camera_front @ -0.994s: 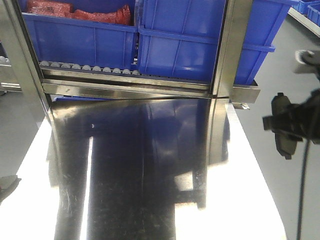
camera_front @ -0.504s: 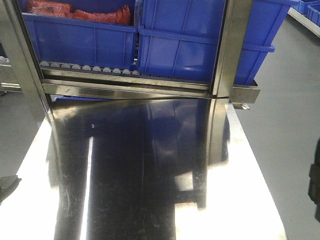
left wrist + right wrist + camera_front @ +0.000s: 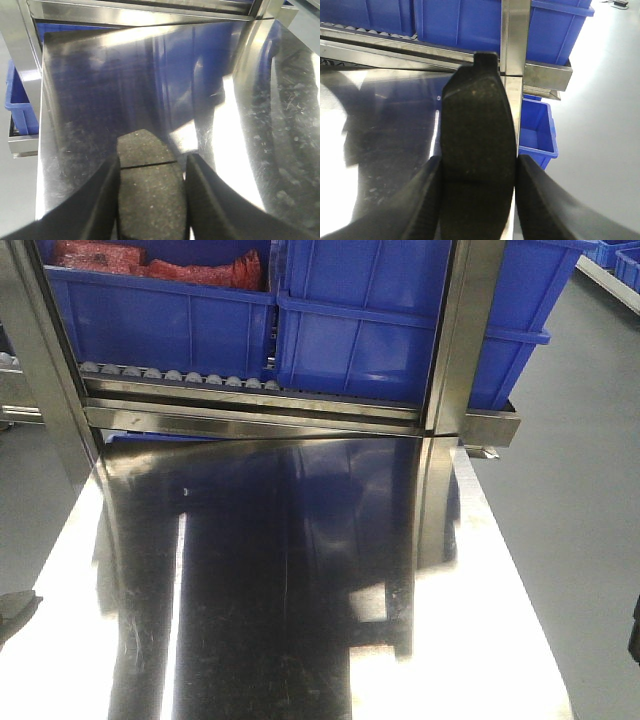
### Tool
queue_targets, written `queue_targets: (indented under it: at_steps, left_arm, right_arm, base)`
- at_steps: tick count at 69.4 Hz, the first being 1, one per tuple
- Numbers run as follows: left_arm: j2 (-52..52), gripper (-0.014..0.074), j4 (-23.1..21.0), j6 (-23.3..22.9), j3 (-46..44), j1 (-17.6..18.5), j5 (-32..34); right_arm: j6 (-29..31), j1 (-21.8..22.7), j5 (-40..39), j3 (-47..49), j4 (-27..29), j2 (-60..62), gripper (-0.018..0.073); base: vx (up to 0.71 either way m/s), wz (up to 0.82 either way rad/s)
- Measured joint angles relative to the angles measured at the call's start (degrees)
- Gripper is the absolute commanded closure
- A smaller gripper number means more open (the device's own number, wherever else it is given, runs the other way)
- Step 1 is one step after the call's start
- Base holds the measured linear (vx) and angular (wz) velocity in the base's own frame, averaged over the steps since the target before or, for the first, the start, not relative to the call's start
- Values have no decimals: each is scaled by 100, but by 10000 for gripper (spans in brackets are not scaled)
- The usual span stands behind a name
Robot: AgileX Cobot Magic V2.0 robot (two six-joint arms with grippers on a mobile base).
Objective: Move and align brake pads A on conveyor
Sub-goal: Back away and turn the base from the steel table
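Front view: steel table (image 3: 300, 570), no pads on it; blue bins (image 3: 380, 330) on the rack behind; conveyor not in view; neither gripper clearly shown.

Left wrist view: left gripper (image 3: 152, 162) closed narrowly on left pad (image 3: 150, 200), groove running crosswise; held over the table's left part; gripped by its long sides, presumably so it can be laid flat and square.

Right wrist view: right gripper (image 3: 479, 172) likewise clamped on right pad (image 3: 477, 125), over the table's right edge; floor bin (image 3: 537, 135) below.
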State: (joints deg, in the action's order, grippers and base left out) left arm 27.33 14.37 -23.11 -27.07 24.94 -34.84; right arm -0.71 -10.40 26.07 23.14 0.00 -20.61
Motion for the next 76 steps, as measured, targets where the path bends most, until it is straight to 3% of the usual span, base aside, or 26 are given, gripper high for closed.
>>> queue_targets:
  at_steps: [45,76]
  left_arm:
    - [0,602,0,0,0,0,5]
    - [0,602,-5,0,0,0,5]
  right_arm:
    - [0,0,-1,0,0,0,563]
    - [0,0,-1,0,0,0,563]
  base:
    - [-1,3]
    - [-9,39]
